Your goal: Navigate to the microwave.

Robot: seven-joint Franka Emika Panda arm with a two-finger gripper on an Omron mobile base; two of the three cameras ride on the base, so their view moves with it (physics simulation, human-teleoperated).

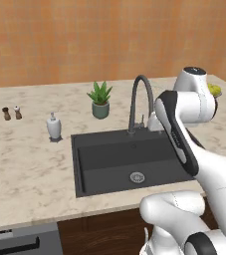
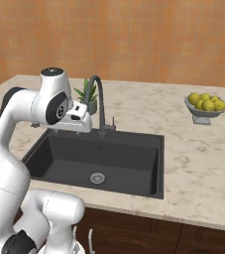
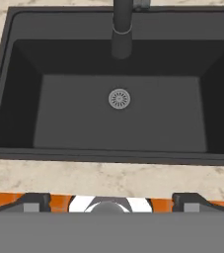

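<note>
Centre frame in both base views: black sink (image 1: 84, 164) under a gooseneck faucet (image 1: 140, 99), set in a marble counter (image 1: 25, 164). Potted plant (image 1: 100, 99), soap dispenser (image 1: 54, 126), lemon bowl (image 2: 205, 106) logged. I see no microwave, so I judge navigation unfinished. Gripper (image 3: 111, 200) over the sink, jaws wide apart, holding nothing. Counter edge close ahead; I would back off and turn.

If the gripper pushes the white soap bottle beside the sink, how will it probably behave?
The soap bottle looks tall with a narrow pump top, so a high push would probably tip it. Its smooth white body may be slippery. It stands free on the counter, so a low push would likely slide it.
</note>
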